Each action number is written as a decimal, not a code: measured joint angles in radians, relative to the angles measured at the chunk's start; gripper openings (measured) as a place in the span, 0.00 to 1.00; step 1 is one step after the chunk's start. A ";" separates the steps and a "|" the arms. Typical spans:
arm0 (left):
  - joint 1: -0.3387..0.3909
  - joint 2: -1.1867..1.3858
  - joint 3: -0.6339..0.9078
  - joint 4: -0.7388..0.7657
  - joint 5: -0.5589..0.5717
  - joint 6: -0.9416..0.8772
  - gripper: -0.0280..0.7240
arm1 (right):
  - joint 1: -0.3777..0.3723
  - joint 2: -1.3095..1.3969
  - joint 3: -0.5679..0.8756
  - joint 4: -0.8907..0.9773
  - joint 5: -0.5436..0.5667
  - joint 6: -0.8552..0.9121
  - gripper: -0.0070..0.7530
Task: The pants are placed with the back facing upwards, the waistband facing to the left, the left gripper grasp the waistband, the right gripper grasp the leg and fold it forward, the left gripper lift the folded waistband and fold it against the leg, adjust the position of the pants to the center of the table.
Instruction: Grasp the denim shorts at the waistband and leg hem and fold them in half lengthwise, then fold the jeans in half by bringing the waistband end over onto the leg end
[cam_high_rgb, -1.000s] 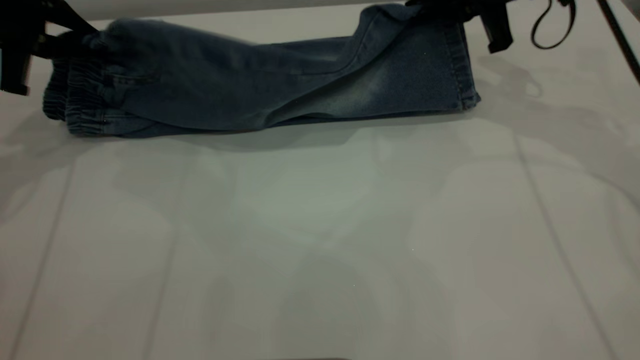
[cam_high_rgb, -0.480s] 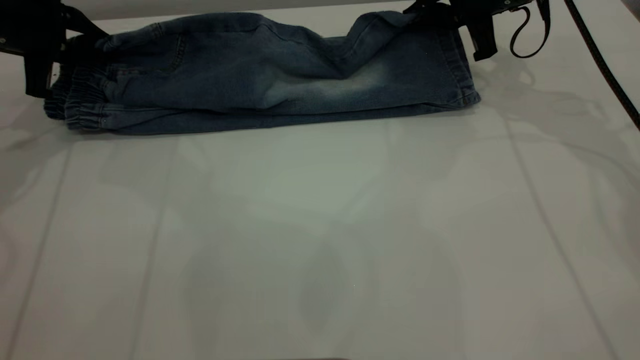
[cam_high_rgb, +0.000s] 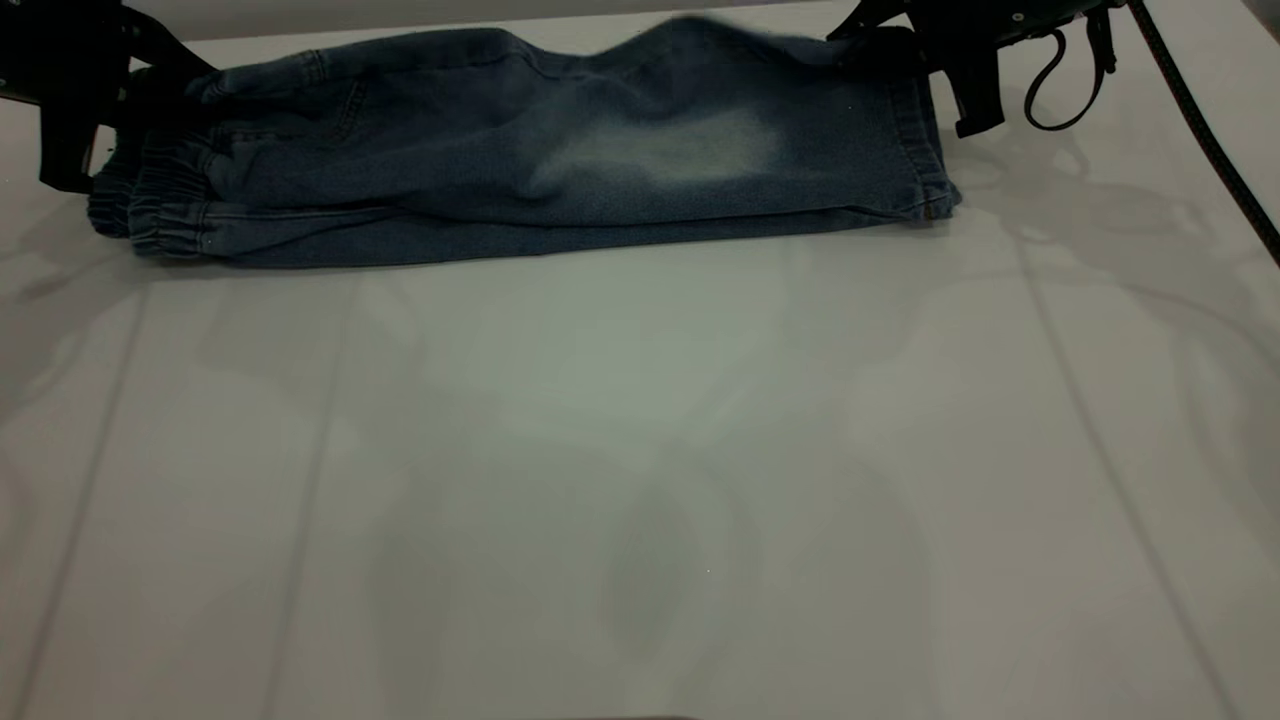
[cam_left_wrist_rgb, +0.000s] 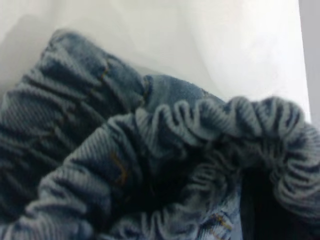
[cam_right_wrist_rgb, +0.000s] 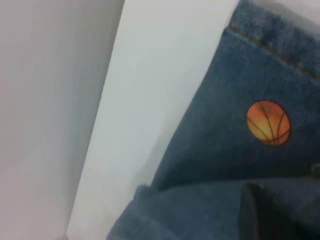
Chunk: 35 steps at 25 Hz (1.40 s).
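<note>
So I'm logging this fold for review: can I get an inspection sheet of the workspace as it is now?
Surface: white table, bare in front.
Job's things: pants folded lengthwise along the far edge, waistband at left, pale-patch leg on top.
Clutter: nothing seen.
Grippers: left gripper at the waistband, right gripper at the leg hem.
Cables: black cable and loop at far right.
Surroundings: nothing seen.

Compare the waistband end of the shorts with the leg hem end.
The waistband is gathered and ruffled; the leg hem is flat with straight stitching. The waistband sits at the left end of the shorts, by the left gripper; the hem sits at the right end, by the right gripper. The waistband bunches thick; the hem lies thin. Both are blue denim on the table.
</note>
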 joint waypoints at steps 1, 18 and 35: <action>0.000 0.000 0.000 0.000 0.000 0.024 0.28 | 0.000 0.000 0.000 0.000 0.000 0.000 0.19; 0.013 -0.122 -0.002 0.304 0.119 0.204 0.84 | -0.001 -0.105 0.000 -0.001 0.200 -0.487 0.78; 0.120 -0.063 -0.003 0.761 0.249 -0.177 0.82 | -0.001 -0.119 0.000 -0.065 0.331 -0.496 0.78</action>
